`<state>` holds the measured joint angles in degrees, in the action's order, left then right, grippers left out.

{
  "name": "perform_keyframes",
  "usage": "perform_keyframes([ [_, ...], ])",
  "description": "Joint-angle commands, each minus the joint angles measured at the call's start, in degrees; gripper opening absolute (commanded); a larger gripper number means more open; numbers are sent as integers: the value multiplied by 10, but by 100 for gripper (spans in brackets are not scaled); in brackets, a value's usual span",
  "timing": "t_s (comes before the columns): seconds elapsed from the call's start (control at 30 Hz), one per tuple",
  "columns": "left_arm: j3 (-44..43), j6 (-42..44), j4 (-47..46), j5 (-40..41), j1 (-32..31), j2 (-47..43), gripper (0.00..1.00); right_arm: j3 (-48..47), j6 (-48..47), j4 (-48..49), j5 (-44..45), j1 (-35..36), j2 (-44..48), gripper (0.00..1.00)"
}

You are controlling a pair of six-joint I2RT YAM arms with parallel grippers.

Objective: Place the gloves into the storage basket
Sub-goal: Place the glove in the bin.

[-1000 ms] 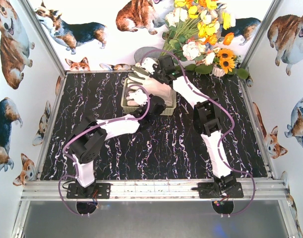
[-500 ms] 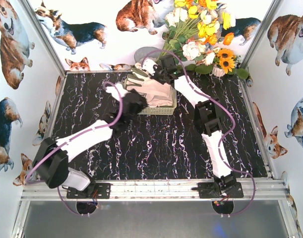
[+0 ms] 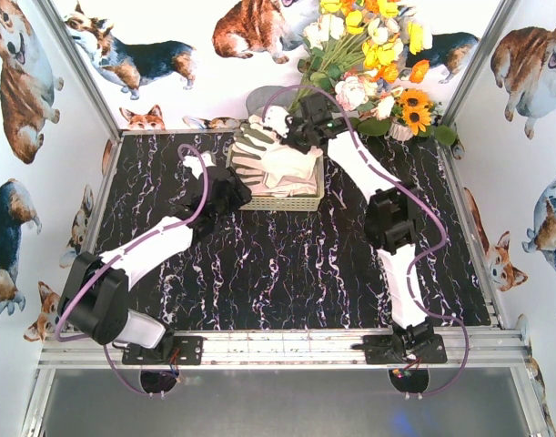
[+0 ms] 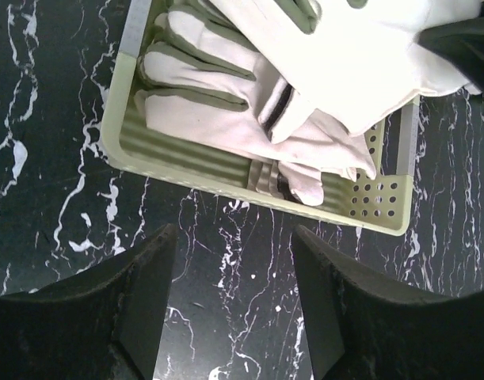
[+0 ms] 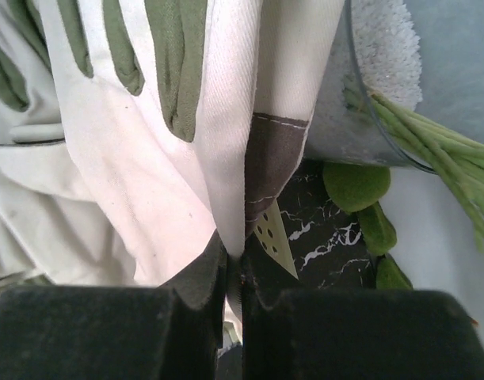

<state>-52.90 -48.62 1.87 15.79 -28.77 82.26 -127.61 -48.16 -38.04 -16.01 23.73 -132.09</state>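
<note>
Left fingers [image 3: 232,193] are off the basket [image 3: 279,204], pulled back over the desk [image 3: 305,273] on the basket's left side. A second ago they were over it. They stand about half open with nothing between them, only bare desk.

Gloves [image 4: 218,103] lie piled in the basket, near the desk's far edge.

Right fingers [image 5: 235,273] are pinched tight on the cuff of one more glove [image 5: 139,174], hanging it over the basket's far end beside the grey pot [image 5: 360,95].

Reading: the left side's delivery looks done. The hanging glove seems the only one outside the basket, and it needs just a release over the pile.
</note>
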Motion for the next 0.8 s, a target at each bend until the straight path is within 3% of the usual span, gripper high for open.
perform_keyframes([
  [0.0,-20,70,-31,-62,33,-10,54,-6,-1,-23,-25,-1,79,0],
  [0.37,-24,152,16,-120,82,-86,55,24,-9,-98,-23,0,177,0],
  [0.77,-11,156,74,-69,87,-168,56,57,-5,-183,-27,20,273,0],
])
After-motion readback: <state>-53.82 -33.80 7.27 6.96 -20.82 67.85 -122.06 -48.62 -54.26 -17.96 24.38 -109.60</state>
